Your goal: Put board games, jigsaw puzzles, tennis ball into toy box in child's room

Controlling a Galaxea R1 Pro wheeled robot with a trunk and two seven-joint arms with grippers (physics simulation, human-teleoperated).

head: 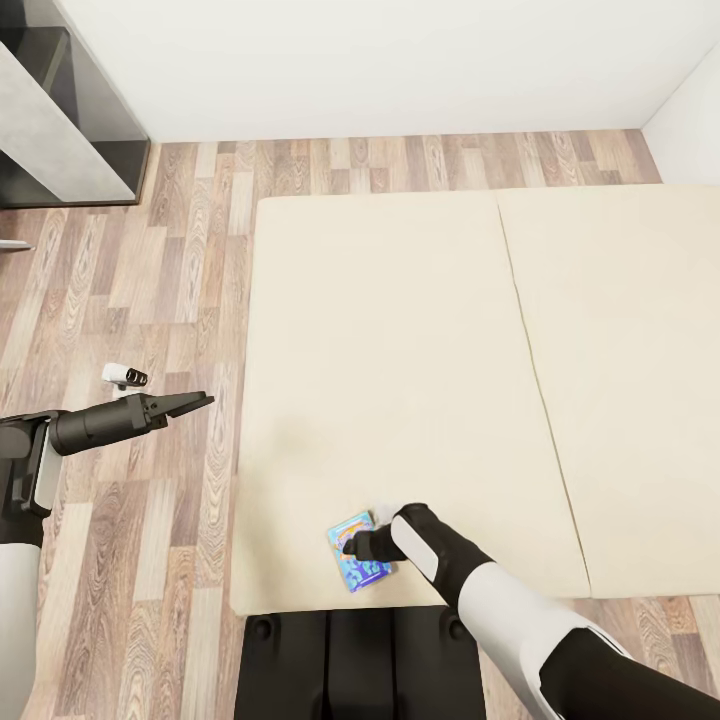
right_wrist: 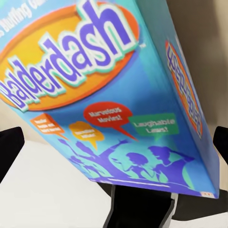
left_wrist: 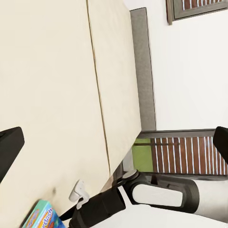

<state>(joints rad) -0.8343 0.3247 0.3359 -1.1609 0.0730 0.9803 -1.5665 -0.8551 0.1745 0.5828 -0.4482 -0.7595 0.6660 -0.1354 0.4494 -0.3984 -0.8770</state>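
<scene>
Partly hidden, blue board game, right end effector

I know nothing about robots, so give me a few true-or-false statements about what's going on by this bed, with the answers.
1. The right gripper is at a blue board game near the bed's front edge. True.
2. The game's cover reads "Balderdash". True.
3. The left gripper is holding a tennis ball. False: it is open and empty, held over the wood floor beside the bed.
4. The bed is piled with toys. False: the blue game is the one toy seen on the beige mattress.
</scene>
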